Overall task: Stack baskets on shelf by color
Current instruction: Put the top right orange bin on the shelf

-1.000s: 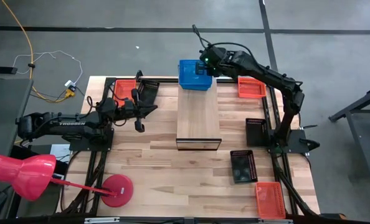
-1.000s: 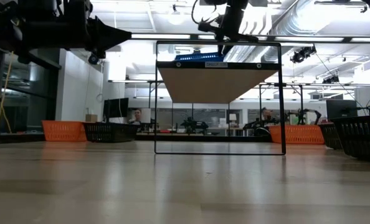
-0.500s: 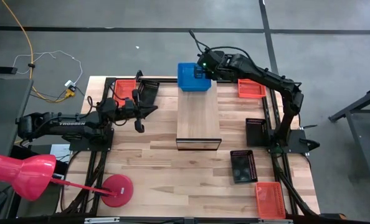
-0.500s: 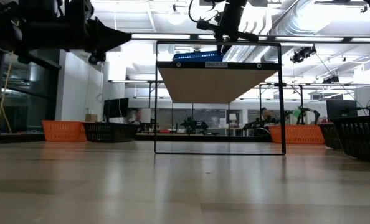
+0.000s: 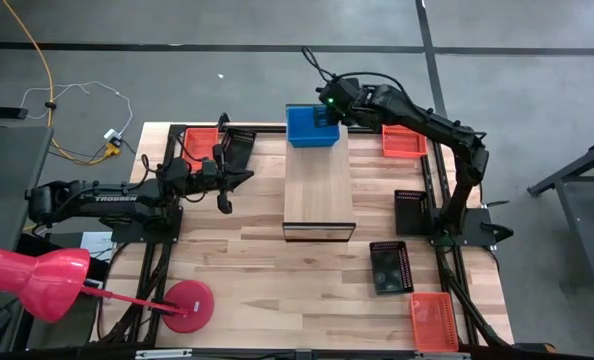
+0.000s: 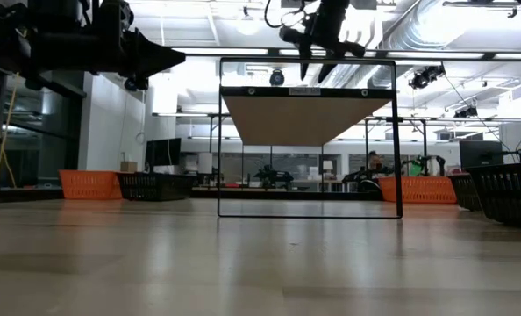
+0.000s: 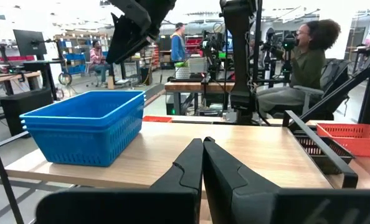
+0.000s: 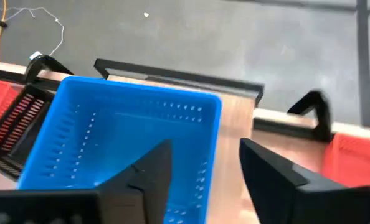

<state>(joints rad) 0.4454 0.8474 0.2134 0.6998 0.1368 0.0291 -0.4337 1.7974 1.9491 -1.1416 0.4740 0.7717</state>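
Your right tool [image 5: 324,108] has just spread off the blue plastic mesh baskets [image 5: 311,127] stacked at the light-wood shelf's [image 5: 318,190] far end; be lifting straight up, clearing the rim.

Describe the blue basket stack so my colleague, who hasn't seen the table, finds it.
Find the light-wood shelf at the table's centre. On its far end, below the right gripper, sit the blue baskets: the only blue ones, and the only baskets on the shelf.

We note stacked blue baskets [image 5: 312,127] at the shelf's [image 5: 318,190] far end; red-orange and black baskets lie scattered on the plank table [image 5: 257,280].
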